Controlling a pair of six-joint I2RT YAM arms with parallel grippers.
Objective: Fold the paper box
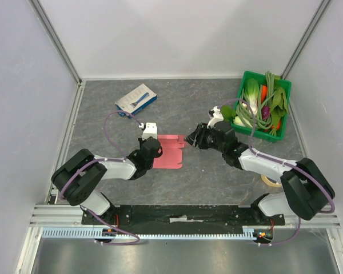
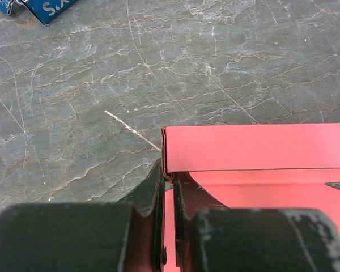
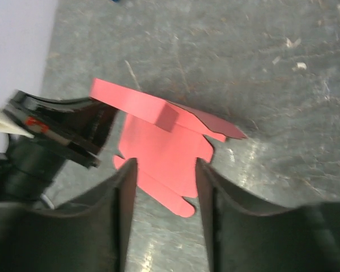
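Grey marbled counter (image 1: 206, 103) fills a white-walled enclosure, with both arms reaching in from its near edge.

At the far right stands a green basket (image 1: 257, 76) crowded with vegetables: a bok choy (image 1: 251, 91), an orange carrot (image 1: 264, 93), long green stalks (image 1: 277, 103) and something small and purple (image 1: 266, 112). A roll of tape (image 1: 270, 180) lies flat beside the right arm.

The paper box (image 1: 168, 151) sits at the middle of the counter, between the two arms. From above it looks nearly square, so its long axis is hard to tell. Its notched, tabbed edge faces the right arm. In the right wrist view one flap is folded and stands up off the sheet, while the rounded tabs point toward the camera. The paper is plain pink-red with no print.

The left gripper (image 1: 150, 147) has its fingers (image 2: 153, 195) pinched narrow on the left edge of the paper box, at the corner beside a folded strip. The right gripper (image 3: 165, 187) is at the tabbed edge with its fingers (image 3: 124, 192) about half open. The tabs show in the gap between them, held by neither.

At the far left lies a white-and-blue box (image 1: 136, 99) with a blue tool picture on top. Its blue corner in the left wrist view carries white lettering cut off by the frame; only "S." can be read.
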